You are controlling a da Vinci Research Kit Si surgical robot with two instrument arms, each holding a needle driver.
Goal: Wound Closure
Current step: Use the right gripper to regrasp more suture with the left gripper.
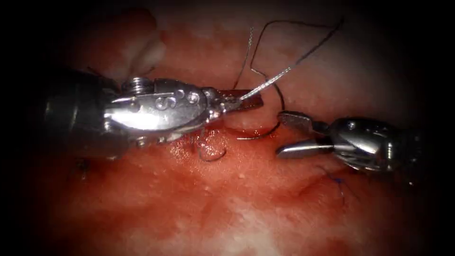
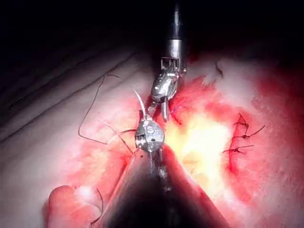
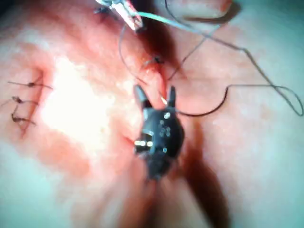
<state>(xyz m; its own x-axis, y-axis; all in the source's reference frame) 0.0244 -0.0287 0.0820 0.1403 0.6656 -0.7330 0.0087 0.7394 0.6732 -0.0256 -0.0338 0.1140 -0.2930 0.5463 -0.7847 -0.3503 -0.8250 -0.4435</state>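
My left tool (image 1: pixel 244 100) reaches in from the left, its jaws shut on the pale thread (image 1: pixel 284 71), which runs up and to the right and loops back down to the needle. The dark curved needle (image 1: pixel 283 100) arcs around a small bulge of tissue (image 1: pixel 251 124) between the two tools; neither tool holds it, and I cannot tell whether its tip is in the tissue. My right tool (image 1: pixel 286 135) stands open and empty, its upper jaw just beside the needle's curve. In the right wrist view the needle (image 3: pixel 209 110) curves away from the open right tool (image 3: pixel 156 97).
A small curl of thread (image 1: pixel 211 152) lies on the wet red tissue (image 1: pixel 237 199) below the left tool. A blue stitch with cut ends (image 1: pixel 339 182) sits under the right tool. Several finished stitches (image 2: pixel 242 137) lie on a separate cut, off to the side.
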